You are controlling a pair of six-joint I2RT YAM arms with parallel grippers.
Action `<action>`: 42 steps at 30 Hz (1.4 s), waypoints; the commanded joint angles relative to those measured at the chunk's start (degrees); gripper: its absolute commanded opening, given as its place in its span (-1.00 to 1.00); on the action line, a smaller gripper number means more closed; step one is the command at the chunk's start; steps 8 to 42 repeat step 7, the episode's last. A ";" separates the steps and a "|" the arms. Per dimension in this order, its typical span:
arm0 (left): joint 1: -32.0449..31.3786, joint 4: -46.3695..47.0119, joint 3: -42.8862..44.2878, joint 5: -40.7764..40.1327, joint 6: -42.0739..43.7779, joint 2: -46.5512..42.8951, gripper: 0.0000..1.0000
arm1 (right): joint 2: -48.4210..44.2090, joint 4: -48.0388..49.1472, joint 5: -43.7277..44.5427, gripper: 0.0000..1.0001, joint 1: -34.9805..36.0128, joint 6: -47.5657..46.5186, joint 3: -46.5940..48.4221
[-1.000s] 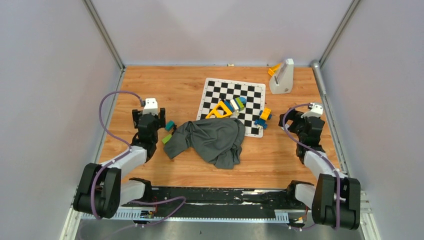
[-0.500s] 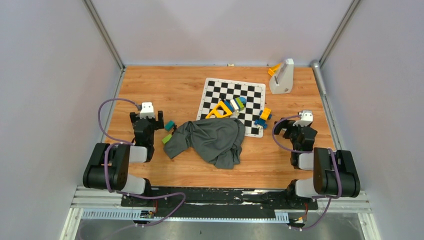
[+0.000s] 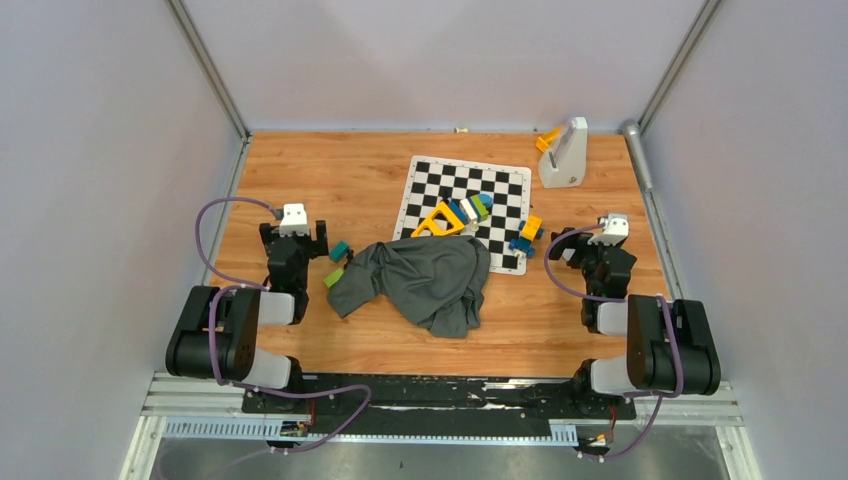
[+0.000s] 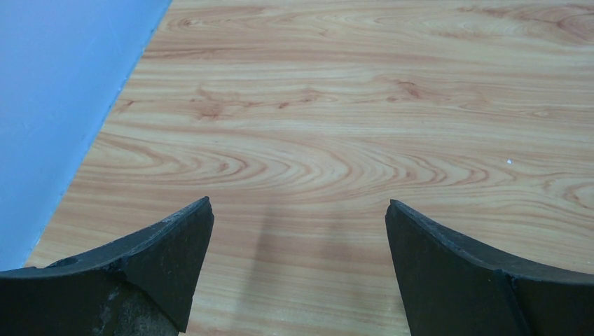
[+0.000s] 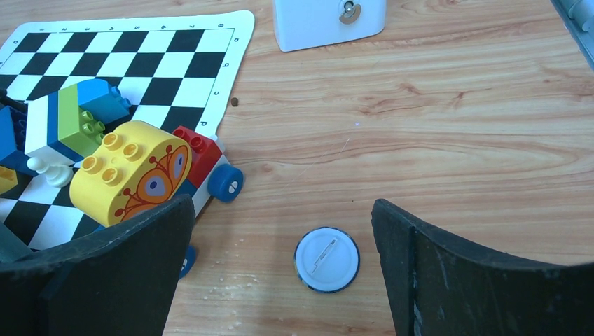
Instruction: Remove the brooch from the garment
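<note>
You see the wooden table [image 3: 330,170] carrying the dark grey garment [image 3: 420,280], a crumpled heap stretched left to right, its far right corner at the chequered board [image 3: 430,185]. Your left gripper [image 4: 298,210] is spread wide over bare wood, and the right gripper [image 5: 281,210] gapes likewise. Beside the toy bricks [image 5: 133,168], the round brooch [image 5: 326,259] lies on the table, off the shirt. It is back up, with the pin slanting near-left to far-right and the front face hidden.
</note>
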 commanded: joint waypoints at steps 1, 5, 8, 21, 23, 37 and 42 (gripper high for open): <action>0.39 3.62 0.97 0.25 -0.07 -0.55 1.00 | -1.01 1.38 -0.17 1.00 0.35 -0.77 1.07; 0.39 3.13 1.27 0.46 -0.03 -0.43 1.00 | -0.97 1.39 -0.17 1.00 0.35 -0.81 1.08; 0.41 3.22 1.21 0.44 -0.06 -0.43 1.00 | -1.03 1.40 -0.12 1.00 0.35 -0.82 1.08; 0.41 3.22 1.21 0.44 -0.06 -0.43 1.00 | -1.03 1.40 -0.12 1.00 0.35 -0.82 1.08; 0.41 3.22 1.21 0.44 -0.06 -0.43 1.00 | -1.03 1.40 -0.12 1.00 0.35 -0.82 1.08; 0.41 3.22 1.21 0.44 -0.06 -0.43 1.00 | -1.03 1.40 -0.12 1.00 0.35 -0.82 1.08; 0.41 3.22 1.21 0.44 -0.06 -0.43 1.00 | -1.03 1.40 -0.12 1.00 0.35 -0.82 1.08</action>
